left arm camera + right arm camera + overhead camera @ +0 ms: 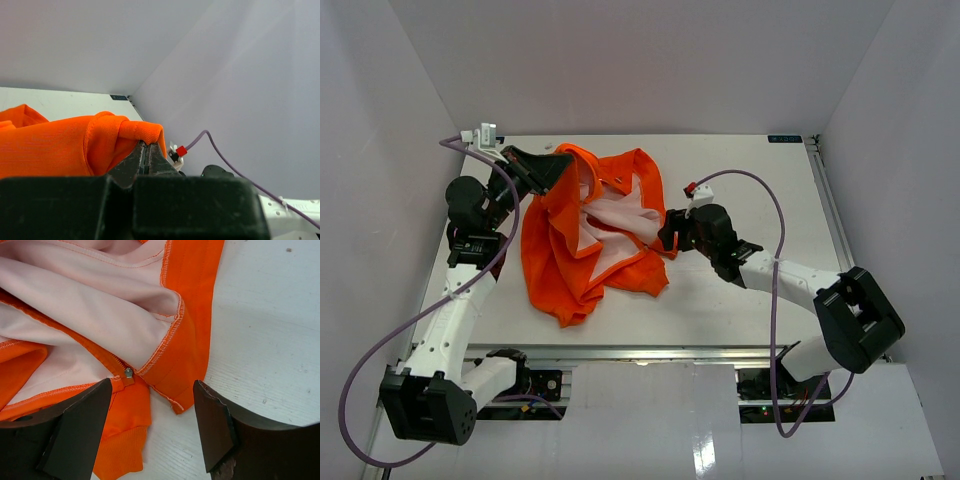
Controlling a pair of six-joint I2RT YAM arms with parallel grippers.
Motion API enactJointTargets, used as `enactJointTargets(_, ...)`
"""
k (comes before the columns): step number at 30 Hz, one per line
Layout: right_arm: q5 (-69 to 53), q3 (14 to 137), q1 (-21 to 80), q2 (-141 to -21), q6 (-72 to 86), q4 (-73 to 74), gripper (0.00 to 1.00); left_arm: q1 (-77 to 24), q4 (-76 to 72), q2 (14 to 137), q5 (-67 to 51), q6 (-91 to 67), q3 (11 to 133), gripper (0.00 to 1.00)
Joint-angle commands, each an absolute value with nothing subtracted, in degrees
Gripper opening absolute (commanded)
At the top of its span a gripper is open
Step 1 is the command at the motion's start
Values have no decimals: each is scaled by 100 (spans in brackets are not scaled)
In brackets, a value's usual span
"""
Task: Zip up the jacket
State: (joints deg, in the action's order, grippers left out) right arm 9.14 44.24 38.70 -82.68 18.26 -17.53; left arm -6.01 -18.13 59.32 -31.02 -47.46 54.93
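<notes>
White worktop [760,190] enclosed by pale walls [650,60]. One crumpled orange jacket [560,250]. Two tools: left tool [558,168] clamped on jacket fabric, right tool [668,235] spread apart.

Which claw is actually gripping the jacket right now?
The left claw: it is shut on a fold of the jacket. The right claw is open, by the zipper.

One jacket [582,250], one table [770,200], two tools (left tool [148,146], right tool [152,386]), seemingly one zipper pull [129,372].
</notes>
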Motion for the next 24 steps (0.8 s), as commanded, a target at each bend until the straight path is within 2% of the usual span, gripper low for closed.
enactJointTargets(1,542,4433,3876,-8169,1660,-2151,73,-795,-2339,6053,-3572,-4602,5730,0)
enactJointTargets(20,-110,4340,3889,-7839,1306,-2365,74,-822,-1750,6007,-2932,-4162,5524,0)
enactJointTargets(24,226,4402,3886,-7925,1362,-2161,75,-817,-1364,5987,-2528,-4045,5619,0)
